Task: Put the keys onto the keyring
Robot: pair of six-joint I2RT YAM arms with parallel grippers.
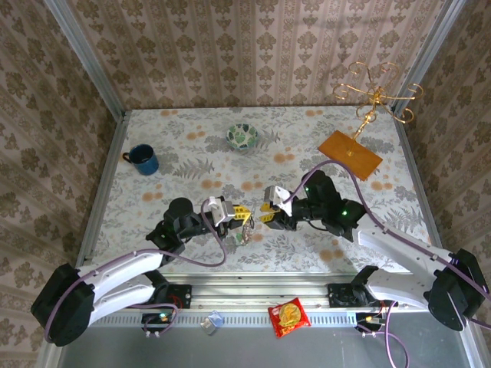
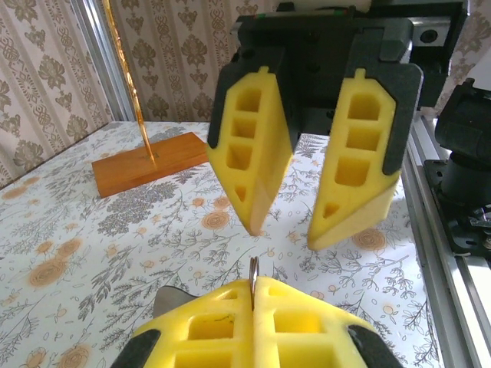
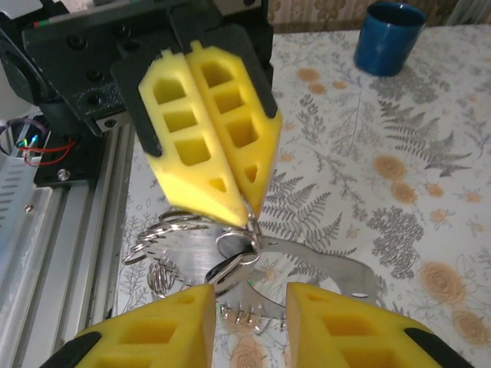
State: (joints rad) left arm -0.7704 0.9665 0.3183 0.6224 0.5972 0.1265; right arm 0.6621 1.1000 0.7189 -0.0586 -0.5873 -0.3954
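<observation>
Floral tablecloth, damask walls; left gripper tight on thin metal piece, right gripper spread.

Damask-papered walls meeting at aluminium corner posts enclose a worktop printed with ferns and flowers, a metal rail along its near edge

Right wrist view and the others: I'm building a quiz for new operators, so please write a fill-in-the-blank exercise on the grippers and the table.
The left gripper is ____ on a thin silvery ring. The right gripper faces it with its jaws ____. The mug on the table is ____ in colour.
Missing words: shut; open; blue.
</observation>
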